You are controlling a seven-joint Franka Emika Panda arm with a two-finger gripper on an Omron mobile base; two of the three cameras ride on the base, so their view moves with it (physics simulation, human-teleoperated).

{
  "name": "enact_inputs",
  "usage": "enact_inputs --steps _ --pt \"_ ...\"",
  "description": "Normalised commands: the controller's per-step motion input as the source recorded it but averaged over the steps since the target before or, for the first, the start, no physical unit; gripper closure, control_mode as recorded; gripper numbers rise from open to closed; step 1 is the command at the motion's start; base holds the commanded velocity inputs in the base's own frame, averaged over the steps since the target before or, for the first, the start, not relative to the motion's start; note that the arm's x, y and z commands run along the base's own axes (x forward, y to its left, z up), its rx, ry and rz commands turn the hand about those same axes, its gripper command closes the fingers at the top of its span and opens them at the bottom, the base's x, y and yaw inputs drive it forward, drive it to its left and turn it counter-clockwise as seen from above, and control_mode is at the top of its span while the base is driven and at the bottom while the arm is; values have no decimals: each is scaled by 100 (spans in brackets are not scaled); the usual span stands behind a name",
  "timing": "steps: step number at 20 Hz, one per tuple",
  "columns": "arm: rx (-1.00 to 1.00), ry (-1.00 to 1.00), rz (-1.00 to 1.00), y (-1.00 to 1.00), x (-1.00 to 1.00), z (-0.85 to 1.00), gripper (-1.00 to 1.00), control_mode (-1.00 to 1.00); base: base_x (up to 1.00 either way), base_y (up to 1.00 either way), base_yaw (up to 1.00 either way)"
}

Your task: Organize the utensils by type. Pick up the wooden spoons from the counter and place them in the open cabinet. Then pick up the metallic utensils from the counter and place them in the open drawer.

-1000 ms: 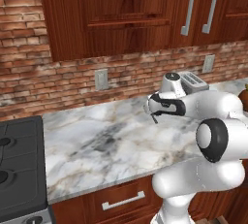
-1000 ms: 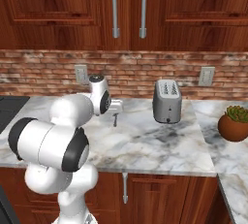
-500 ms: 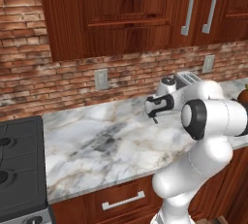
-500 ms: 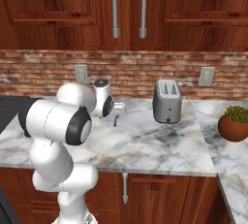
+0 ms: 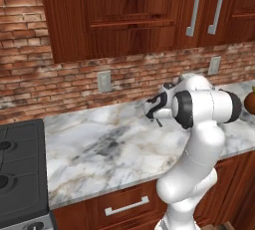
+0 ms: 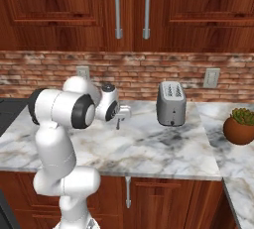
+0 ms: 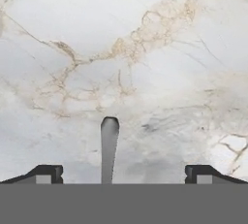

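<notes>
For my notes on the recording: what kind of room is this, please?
A home kitchen, rendered: a marble counter over wooden cabinets, a toaster against a brick wall, and a stove beside it.

Toaster [image 6: 171,103] on counter [image 6: 149,148], left of plant [image 6: 240,125].

A silver toaster [image 6: 171,103] stands right of centre in the right base view, against the red brick wall [image 6: 149,72]. A potted plant [image 6: 240,126] in a round brown pot sits at the right edge. Two wall outlets [image 6: 212,77] dot the brick. A black stovetop [image 5: 20,174] fills the lower left of the left base view.
</notes>
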Motion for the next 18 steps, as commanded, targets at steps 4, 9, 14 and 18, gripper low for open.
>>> enact_inputs --steps 4,9,14,18 --pt "0 0 6 -1 43 -24 -100 -100 0 0 0" --pt "0 0 6 -2 39 -28 -100 -100 0 0 0" --pt "0 0 5 -4 39 -24 -100 -100 0 0 0" --pt "0 0 5 -10 26 -25 -100 -100 0 0 0"
